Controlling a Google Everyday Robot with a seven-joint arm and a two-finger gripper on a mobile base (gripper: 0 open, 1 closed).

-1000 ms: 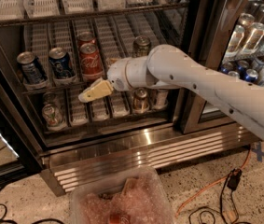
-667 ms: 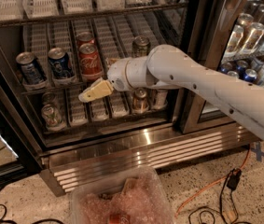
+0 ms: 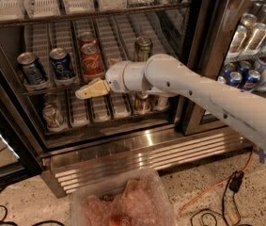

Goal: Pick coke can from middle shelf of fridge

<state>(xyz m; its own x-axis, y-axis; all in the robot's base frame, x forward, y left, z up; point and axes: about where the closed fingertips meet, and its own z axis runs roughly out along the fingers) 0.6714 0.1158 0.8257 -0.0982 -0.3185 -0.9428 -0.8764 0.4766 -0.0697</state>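
Note:
The red coke can (image 3: 91, 60) stands upright in a white lane tray on the middle shelf (image 3: 38, 86) of the fridge (image 3: 123, 152); a second red can stands behind it. My gripper (image 3: 89, 90) is at the shelf's front edge, just below and in front of the coke can, pointing left and holding nothing that I can see. Two blue Pepsi cans (image 3: 61, 62) stand to the left of the coke can. A green-gold can (image 3: 143, 48) stands to its right, just above my white arm (image 3: 193, 91).
Several cans (image 3: 52, 117) sit on the lower shelf, some hidden behind my arm. White trays (image 3: 43, 1) fill the upper shelf. More cans (image 3: 245, 74) stand behind the right glass door. A clear plastic bin (image 3: 123, 204) and cables (image 3: 231, 187) lie on the floor.

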